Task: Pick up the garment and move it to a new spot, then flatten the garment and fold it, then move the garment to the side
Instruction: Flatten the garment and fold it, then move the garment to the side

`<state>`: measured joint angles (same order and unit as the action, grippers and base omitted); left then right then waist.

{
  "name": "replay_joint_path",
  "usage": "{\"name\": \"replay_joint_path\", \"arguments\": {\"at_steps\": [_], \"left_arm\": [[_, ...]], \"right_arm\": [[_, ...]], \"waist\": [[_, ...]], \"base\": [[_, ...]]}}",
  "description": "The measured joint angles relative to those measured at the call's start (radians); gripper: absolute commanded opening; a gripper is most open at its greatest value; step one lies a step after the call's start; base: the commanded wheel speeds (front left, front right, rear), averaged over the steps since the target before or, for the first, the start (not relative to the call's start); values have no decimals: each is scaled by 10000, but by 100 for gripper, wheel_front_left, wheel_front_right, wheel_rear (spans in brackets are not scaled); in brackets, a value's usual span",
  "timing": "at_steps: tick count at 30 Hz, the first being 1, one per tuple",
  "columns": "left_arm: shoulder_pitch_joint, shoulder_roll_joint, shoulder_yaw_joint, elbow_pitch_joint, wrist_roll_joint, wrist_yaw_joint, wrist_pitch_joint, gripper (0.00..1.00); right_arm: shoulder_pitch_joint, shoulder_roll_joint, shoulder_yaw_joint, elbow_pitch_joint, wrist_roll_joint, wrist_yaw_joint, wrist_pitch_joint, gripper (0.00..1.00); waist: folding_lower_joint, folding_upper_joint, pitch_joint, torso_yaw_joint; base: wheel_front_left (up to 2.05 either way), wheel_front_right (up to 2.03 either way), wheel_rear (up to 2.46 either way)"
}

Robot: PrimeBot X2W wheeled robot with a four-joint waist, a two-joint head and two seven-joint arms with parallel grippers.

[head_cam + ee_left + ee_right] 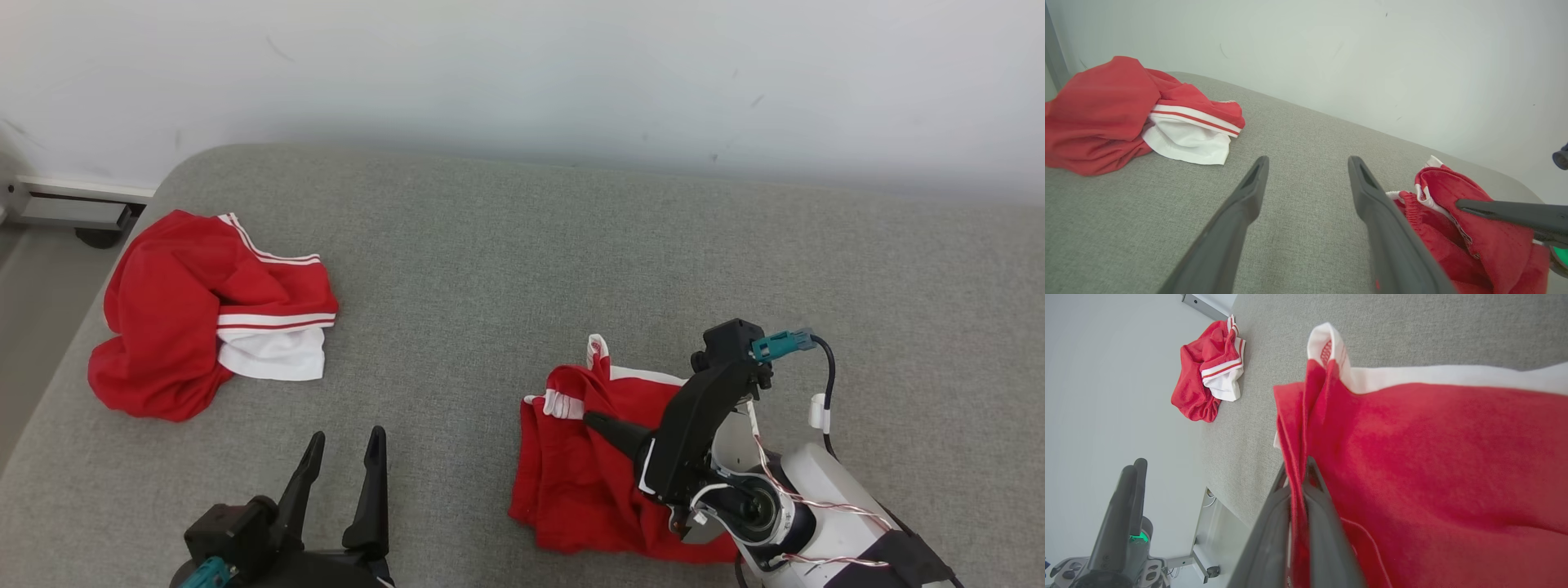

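On the grey cushion (490, 269), lower right of the head view, sits the red garment (571, 490) — crumpled, with white trim along its far edge and a small red-and-white loop poking up at the far corner; right gripper (591, 420) comes in from the right, fingers clamped together on a raised fold near the garment's left side; right wrist view backs this up: a thin ridge of red cloth is pinched between the two dark fingers, and the rest of the cloth spreads off to that view's right, white trim along its top; most of the cloth lies on the cushion; cannot tell whether the pinched fold is lifted clear of it; left gripper (347, 437) is at lower left of the head view, fingers spread wide, gripping nothing, over bare cushion and apart from the red garment; in the left wrist view the garment shows past the right-hand finger, with the other arm's dark finger lying across it; second garment (163, 327) — red, with white stripes and a white panel — is bunched at the far left of the cushion near its rounded corner, well apart from both grippers; pale wall (522, 65) runs behind the cushion, with a few dark scuffs on it
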<state>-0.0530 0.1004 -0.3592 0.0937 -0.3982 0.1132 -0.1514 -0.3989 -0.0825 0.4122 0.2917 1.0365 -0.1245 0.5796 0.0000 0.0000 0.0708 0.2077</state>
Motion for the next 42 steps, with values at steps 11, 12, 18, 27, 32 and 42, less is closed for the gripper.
{"name": "replay_joint_path", "arguments": {"at_steps": [11, 12, 18, 27, 32, 42], "left_arm": [[-127, -29, 6, 199, -59, 0, -69, 100], [-127, -21, 15, 217, -59, 0, -75, 100], [-115, -13, 42, 236, -59, 0, -90, 100], [76, 234, 10, 61, 127, 6, -171, 100], [77, 314, -38, -98, 458, 8, -169, 100], [62, 343, -67, -198, 798, 13, -161, 100]], "right_arm": [[-37, 63, 121, 244, 15, 0, -90, 100], [-32, 63, 102, 198, 40, 0, -92, 100], [34, -174, -416, -458, 205, 15, -391, 100], [349, -2387, -65, -686, -1469, 203, -598, 100], [674, -2383, 274, -545, -1590, 234, -410, 100], [607, -1994, 257, 370, -1572, 174, -224, 100]], "waist": [[0, 0, -12, -29], [0, 0, -23, -53], [0, 0, -99, -184], [0, 0, -175, -379], [0, 0, -128, -404], [0, 1, 73, -284]], "base": [[0, 0, 0], [0, 0, 0], [0, 0, 0], [0, 0, 0], [0, 0, 0], [0, 0, 0]]}}
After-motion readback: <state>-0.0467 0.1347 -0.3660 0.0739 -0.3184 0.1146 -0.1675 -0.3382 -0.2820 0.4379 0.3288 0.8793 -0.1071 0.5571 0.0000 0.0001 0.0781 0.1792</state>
